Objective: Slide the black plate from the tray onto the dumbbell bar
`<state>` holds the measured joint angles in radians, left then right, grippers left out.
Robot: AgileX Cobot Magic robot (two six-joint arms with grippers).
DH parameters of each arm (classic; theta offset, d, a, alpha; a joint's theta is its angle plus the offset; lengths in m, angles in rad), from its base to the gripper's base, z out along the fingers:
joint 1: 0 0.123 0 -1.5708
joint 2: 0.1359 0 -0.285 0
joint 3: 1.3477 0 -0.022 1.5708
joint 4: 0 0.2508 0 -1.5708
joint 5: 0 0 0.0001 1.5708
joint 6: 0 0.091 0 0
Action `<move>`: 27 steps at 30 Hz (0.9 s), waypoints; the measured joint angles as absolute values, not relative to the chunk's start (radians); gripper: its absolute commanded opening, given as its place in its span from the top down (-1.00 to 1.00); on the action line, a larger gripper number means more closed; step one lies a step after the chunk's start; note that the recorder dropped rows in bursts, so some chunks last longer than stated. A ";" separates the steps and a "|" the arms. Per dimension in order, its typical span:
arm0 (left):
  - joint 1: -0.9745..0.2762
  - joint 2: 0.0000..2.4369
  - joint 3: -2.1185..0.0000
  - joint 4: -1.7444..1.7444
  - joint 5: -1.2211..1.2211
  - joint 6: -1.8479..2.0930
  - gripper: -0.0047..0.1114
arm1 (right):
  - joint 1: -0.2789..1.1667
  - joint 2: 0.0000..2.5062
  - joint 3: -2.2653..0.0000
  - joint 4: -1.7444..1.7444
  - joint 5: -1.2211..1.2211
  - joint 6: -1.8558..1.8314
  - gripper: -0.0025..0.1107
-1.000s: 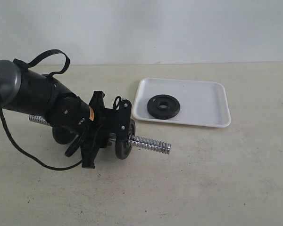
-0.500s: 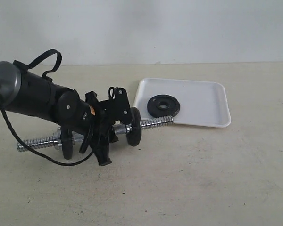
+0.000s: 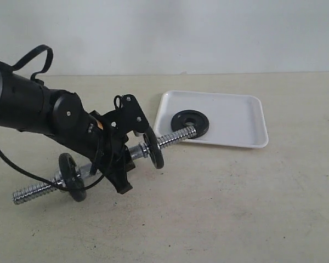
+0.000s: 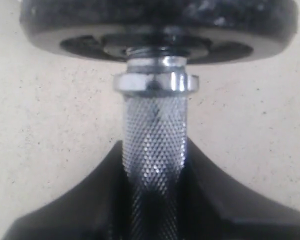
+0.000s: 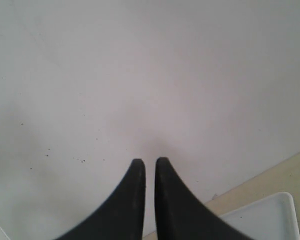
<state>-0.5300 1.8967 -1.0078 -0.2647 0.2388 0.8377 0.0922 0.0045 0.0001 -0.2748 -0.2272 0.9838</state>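
Black plate: lies flat in tray, hole up, toward the near left part. Left end effector: pinches dumbbell bar on the knurled middle, between two mounted discs. Holds it tilted, threaded tip raised at plate's near rim; cannot tell if touching. Right end effector: pressed together, empty, aimed at the wall, no help bracing anything. Risks from here, as judged: shoving plate across tray instead of entering the hole, given near-level bar against an upward-facing hole; snagging threads on hole edge and flipping plate over the low rim; skidding the light tray on tabletop; losing bar angle in the pinch under side load. Needs plate stood up or steadied first
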 measured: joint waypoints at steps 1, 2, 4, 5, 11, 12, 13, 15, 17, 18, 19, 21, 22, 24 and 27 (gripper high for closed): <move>-0.530 1.888 -1.008 -0.265 0.246 0.838 0.84 | 0.092 0.004 0.000 -0.275 -0.222 0.984 0.89; -0.530 1.877 -1.008 -0.264 0.253 0.835 0.84 | 0.092 0.004 0.000 -0.275 -0.219 0.984 0.89; -0.530 1.858 -1.008 -0.262 0.257 0.835 0.84 | 0.092 0.004 0.000 -0.275 -0.217 0.984 0.89; -0.530 1.853 -1.008 -0.262 0.259 0.835 0.84 | 0.092 0.004 0.000 -0.275 -0.216 0.984 0.89; -0.530 1.832 -1.008 -0.262 0.290 0.834 0.84 | 0.092 0.004 0.000 -0.275 -0.216 0.984 0.89; -0.530 1.831 -1.008 -0.262 0.297 0.834 0.84 | 0.092 0.004 0.000 -0.275 -0.216 0.984 0.89; -0.530 1.831 -1.008 -0.262 0.306 0.834 0.84 | 0.092 0.004 0.000 -0.275 -0.216 0.984 0.89; -0.530 1.830 -1.008 -0.262 0.321 0.834 0.84 | 0.092 0.004 0.000 -0.275 -0.216 0.984 0.89; -0.530 1.829 -1.008 -0.262 0.328 0.831 0.84 | 0.092 0.004 0.000 -0.275 -0.216 0.984 0.89; -0.530 1.826 -1.008 -0.262 0.329 0.831 0.84 | 0.092 0.004 0.000 -0.275 -0.216 0.984 0.89; -0.530 1.826 -1.008 -0.262 0.332 0.831 0.84 | 0.092 0.004 0.000 -0.275 -0.216 0.984 0.89; -0.530 1.824 -1.008 -0.262 0.337 0.829 0.84 | 0.092 0.004 0.000 -0.275 -0.216 0.984 0.89; -0.530 1.824 -1.008 -0.262 0.341 0.828 0.84 | 0.092 0.004 0.000 -0.275 -0.216 0.984 0.89; -0.530 1.824 -1.008 -0.262 0.343 0.828 0.84 | 0.092 0.004 0.000 -0.273 -0.228 0.993 0.89; -0.530 1.824 -1.008 -0.265 0.343 0.828 0.84 | 0.092 0.004 0.000 -0.271 -0.265 1.000 0.89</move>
